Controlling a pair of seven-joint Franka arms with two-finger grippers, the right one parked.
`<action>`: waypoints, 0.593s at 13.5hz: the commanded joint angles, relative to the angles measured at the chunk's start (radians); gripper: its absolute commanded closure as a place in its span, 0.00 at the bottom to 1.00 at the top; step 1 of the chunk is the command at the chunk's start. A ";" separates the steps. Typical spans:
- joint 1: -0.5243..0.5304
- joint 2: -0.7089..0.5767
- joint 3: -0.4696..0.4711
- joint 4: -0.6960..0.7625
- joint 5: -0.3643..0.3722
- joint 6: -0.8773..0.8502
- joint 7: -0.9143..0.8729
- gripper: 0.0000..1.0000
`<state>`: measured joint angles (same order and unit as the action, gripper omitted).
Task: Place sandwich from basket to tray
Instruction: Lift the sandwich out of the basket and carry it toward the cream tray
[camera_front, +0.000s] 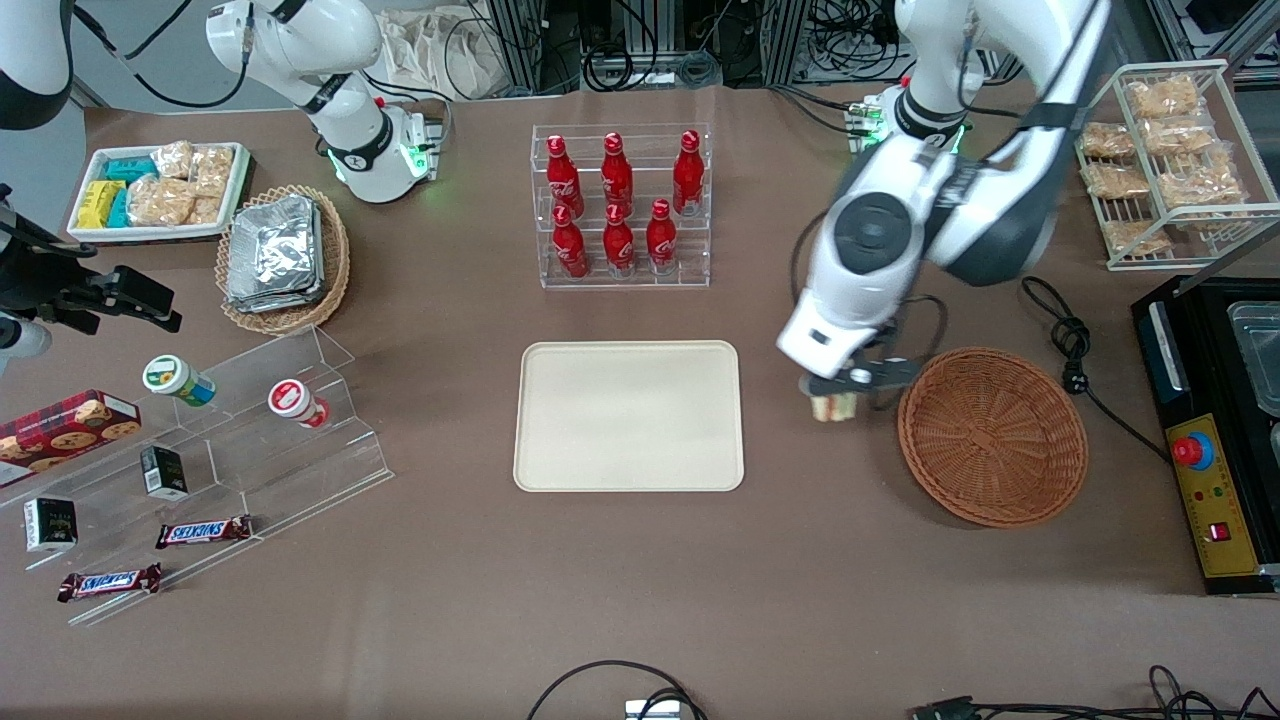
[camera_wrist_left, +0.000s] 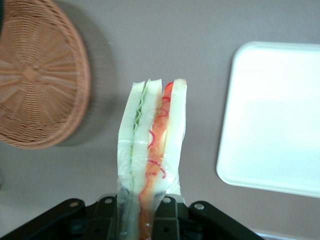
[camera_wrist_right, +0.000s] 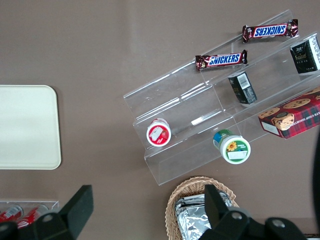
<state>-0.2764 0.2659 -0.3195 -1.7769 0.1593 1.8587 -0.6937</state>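
My gripper (camera_front: 835, 390) hangs above the bare table between the basket (camera_front: 992, 436) and the tray (camera_front: 630, 415), shut on the sandwich (camera_front: 833, 407). In the left wrist view the gripper (camera_wrist_left: 141, 217) pinches the wrapped sandwich (camera_wrist_left: 152, 145) at its lower end; pale bread, green and red-orange filling show along the cut edge. The reddish-brown woven basket (camera_wrist_left: 37, 75) holds nothing and the cream tray (camera_wrist_left: 275, 115) lies flat with nothing on it.
A clear rack of red bottles (camera_front: 620, 205) stands farther from the front camera than the tray. A black cable (camera_front: 1075, 350) runs beside the basket, with a black control box (camera_front: 1215, 430) at the working arm's end. A clear stepped stand with snacks (camera_front: 200, 470) lies toward the parked arm's end.
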 joint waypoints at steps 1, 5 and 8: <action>-0.073 0.071 0.010 0.025 0.013 0.042 -0.045 1.00; -0.152 0.245 0.011 0.076 0.052 0.171 -0.151 1.00; -0.170 0.329 0.011 0.128 0.098 0.198 -0.153 0.93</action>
<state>-0.4238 0.5365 -0.3176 -1.7241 0.2194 2.0703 -0.8330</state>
